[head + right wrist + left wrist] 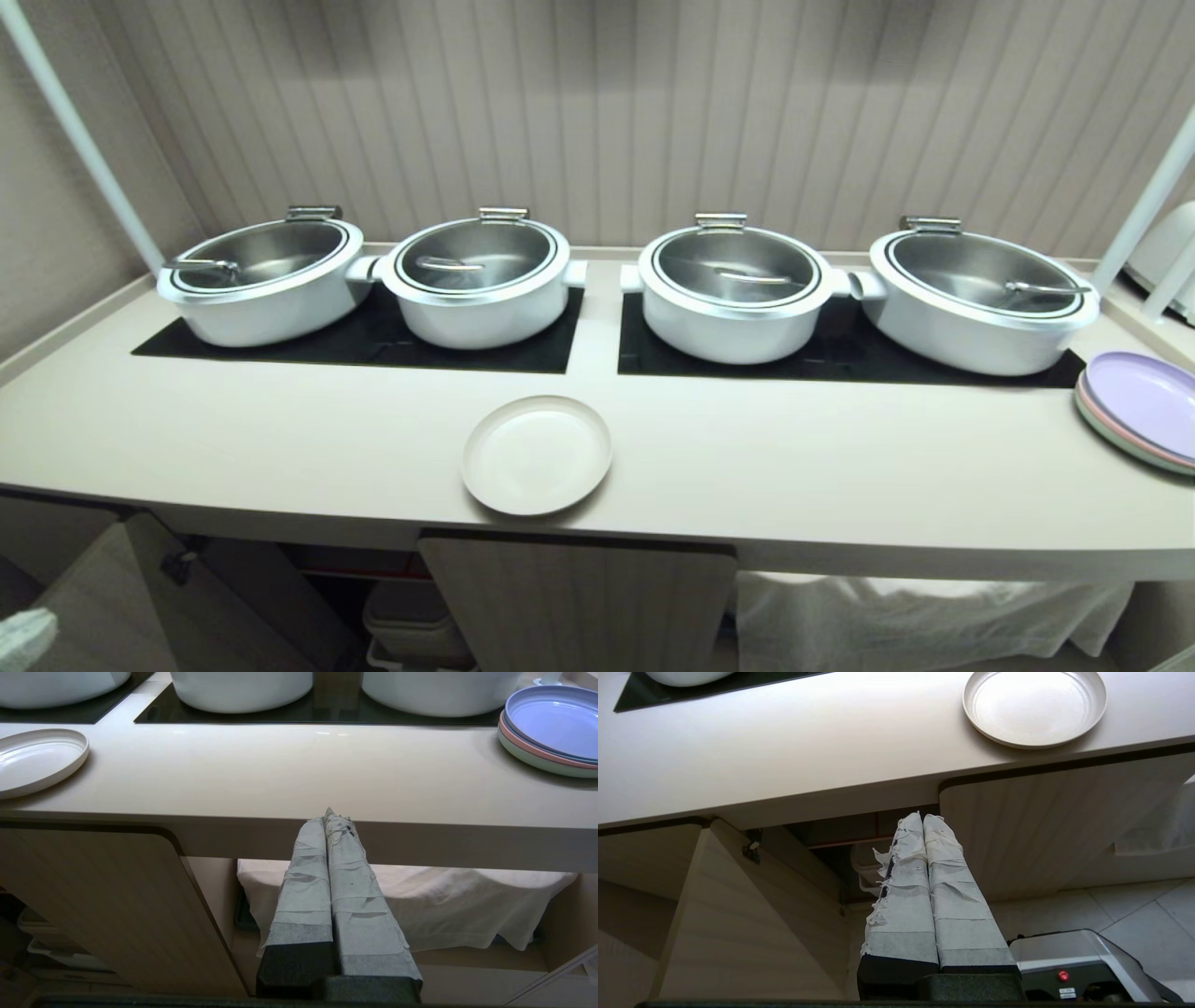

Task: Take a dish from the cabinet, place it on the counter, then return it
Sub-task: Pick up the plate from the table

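Dish (537, 455) sits flat on the counter (280, 439) near the front edge, at 6 o'clock from the gap between the two black panels, above the closed cabinet door (579, 602). Left gripper (923, 822) has fingers pressed together, empty, below the counter edge facing the open cabinet (836, 844). Right gripper (332, 817) is likewise closed and empty, low in front of the white cloth (467, 891); stacked plates (1144, 406) at 3 o'clock from the dish.

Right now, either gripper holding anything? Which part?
Nothing held. Left gripper and right gripper are both shut and empty, below the counter edge. The dish sits on the counter, untouched.
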Robot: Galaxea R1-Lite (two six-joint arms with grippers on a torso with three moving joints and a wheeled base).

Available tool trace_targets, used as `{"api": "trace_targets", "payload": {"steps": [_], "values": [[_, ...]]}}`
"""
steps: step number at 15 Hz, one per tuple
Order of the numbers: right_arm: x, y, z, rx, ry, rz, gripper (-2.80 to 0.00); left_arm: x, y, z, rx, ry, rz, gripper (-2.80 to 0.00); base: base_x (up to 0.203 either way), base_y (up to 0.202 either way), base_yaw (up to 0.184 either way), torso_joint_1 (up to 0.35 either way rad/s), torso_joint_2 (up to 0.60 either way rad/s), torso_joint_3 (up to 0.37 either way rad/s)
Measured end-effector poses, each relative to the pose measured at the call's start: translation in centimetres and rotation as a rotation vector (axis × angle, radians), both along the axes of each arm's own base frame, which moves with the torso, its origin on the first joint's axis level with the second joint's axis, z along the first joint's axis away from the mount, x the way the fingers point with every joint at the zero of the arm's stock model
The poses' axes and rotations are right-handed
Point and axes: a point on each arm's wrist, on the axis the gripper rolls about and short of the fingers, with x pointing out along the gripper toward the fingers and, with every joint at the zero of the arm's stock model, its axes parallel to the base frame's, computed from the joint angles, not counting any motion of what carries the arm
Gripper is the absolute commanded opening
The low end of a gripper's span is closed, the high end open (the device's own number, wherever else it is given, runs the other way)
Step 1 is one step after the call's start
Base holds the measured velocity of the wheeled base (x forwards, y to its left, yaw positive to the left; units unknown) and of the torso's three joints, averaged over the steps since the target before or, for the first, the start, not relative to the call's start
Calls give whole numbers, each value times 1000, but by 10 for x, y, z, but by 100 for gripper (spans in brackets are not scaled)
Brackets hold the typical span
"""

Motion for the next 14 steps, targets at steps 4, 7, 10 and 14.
{"api": "trace_targets", "payload": {"steps": [4, 7, 10, 14], "values": [[0, 0, 0, 0, 0, 0, -280, 41, 0, 13, -29, 39, 12, -280, 0, 0, 0, 0, 0, 0], [0, 0, 0, 0, 0, 1, -280, 74, -1, 16, -80, 124, 33, -280, 0, 0, 0, 0, 0, 0], [0, 0, 0, 0, 0, 0, -280, 106, -1, 20, -133, 205, 62, -280, 0, 0, 0, 0, 0, 0], [0, 0, 0, 0, 0, 1, -280, 150, -2, 26, -169, 316, 92, -280, 0, 0, 0, 0, 0, 0]]}}
